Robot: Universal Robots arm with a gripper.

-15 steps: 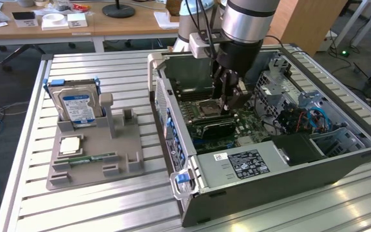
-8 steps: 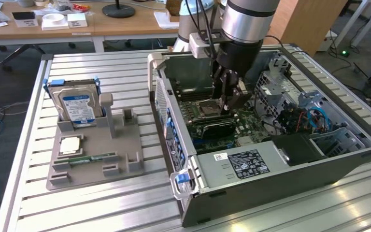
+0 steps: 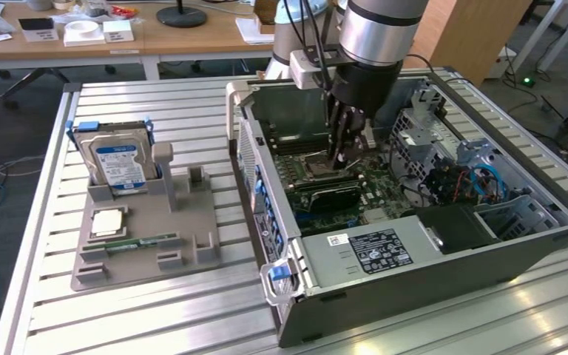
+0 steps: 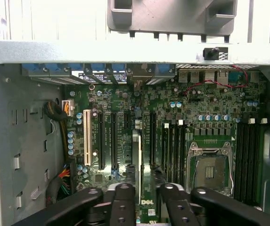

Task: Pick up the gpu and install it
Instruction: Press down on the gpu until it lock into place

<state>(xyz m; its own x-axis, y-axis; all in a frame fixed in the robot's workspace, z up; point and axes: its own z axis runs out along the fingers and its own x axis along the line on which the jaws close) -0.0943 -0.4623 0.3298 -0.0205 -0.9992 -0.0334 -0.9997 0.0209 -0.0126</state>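
Dark gpu [image 4: 136, 157] upright, between parted jaws

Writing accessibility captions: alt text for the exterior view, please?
The arm's gripper reaches down into an open computer case lying on a slatted metal table. At the exterior view's left, a grey holder carries a blue-labelled hard drive.

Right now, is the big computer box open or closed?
Open. The computer case has no side cover, so its motherboard shows inside.

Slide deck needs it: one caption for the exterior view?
Robot arm's tool lowered inside the open computer case, above the motherboard.
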